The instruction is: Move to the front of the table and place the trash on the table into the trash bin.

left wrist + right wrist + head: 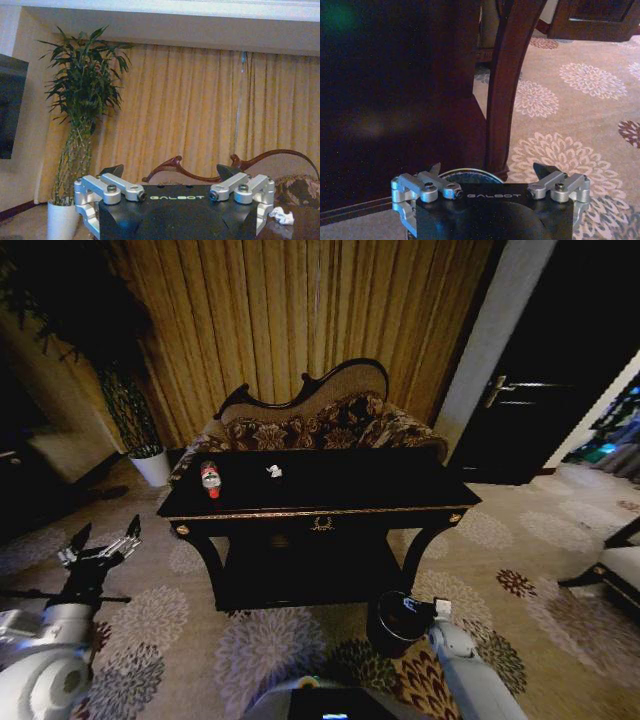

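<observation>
Carpet (260,650) with pale flower medallions spreads under the black table (400,485), which stands in front of the robot with its gold edge trim and gold emblem facing the head camera. On the tabletop toward the robot's left lies the small bottle (210,479) with its red label and cap, resting on its side. A little to the right of it, and apart from it, sits a crumpled white paper scrap (274,471); the left wrist view catches a white scrap (282,216) at the table's edge too (whether it is the same piece cannot be told). Behind the table is the patterned sofa (330,425) with its curved dark frame, and behind that a wall of tan curtains (300,320). A tall plant in a white pot (152,466) stands to the left of the sofa.

Down on the carpet, just beside the table's front right leg (420,545), is the dark round trash bin (398,623). The right gripper (425,608) hangs right over the bin's rim, its fingers spread apart with nothing between them; its wrist camera looks across the bin's edge (470,175) toward the table leg.

The left gripper (103,540) is raised at the robot's left side, well apart from the table, fingers likewise splayed and holding nothing.
</observation>
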